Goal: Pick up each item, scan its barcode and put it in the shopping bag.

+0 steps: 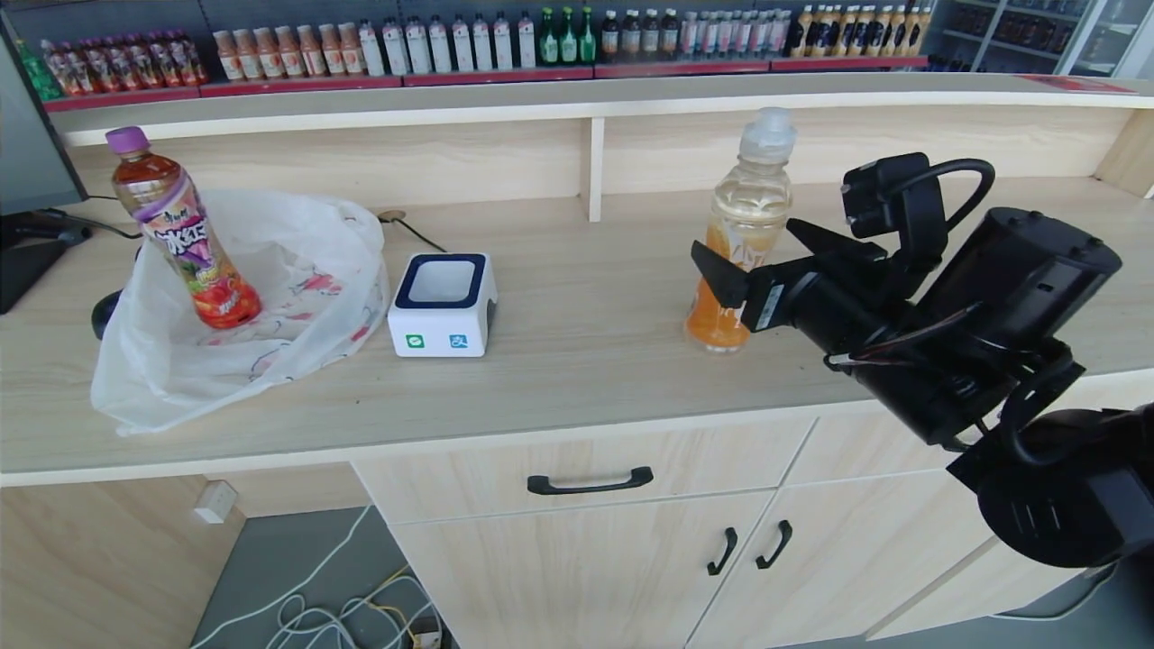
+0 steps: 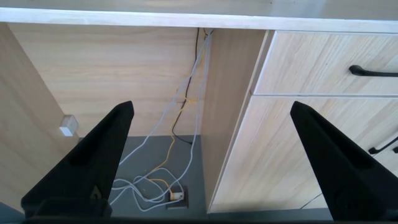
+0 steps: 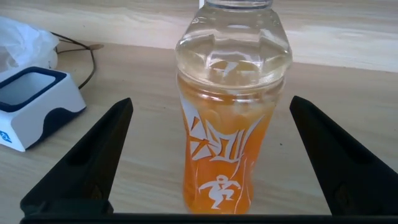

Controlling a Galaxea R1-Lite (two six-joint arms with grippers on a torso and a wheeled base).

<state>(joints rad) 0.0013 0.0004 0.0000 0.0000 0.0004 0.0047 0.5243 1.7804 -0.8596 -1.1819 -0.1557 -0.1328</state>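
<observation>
right gripper (image 1: 746,242), jaws apart, near the orange drink bottle (image 1: 748,194): advance until both straddle its waist, then close squarely.

Running-figure mark on orange bottle (image 3: 227,155), two square icons (green, blue) on scanner (image 1: 443,306)

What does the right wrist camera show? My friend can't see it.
An orange drink bottle stands upright on the wooden counter, straight ahead of the open right gripper, whose black fingers are not touching it. Off to one side sit a white and blue scanner and a bit of the white shopping bag.
</observation>
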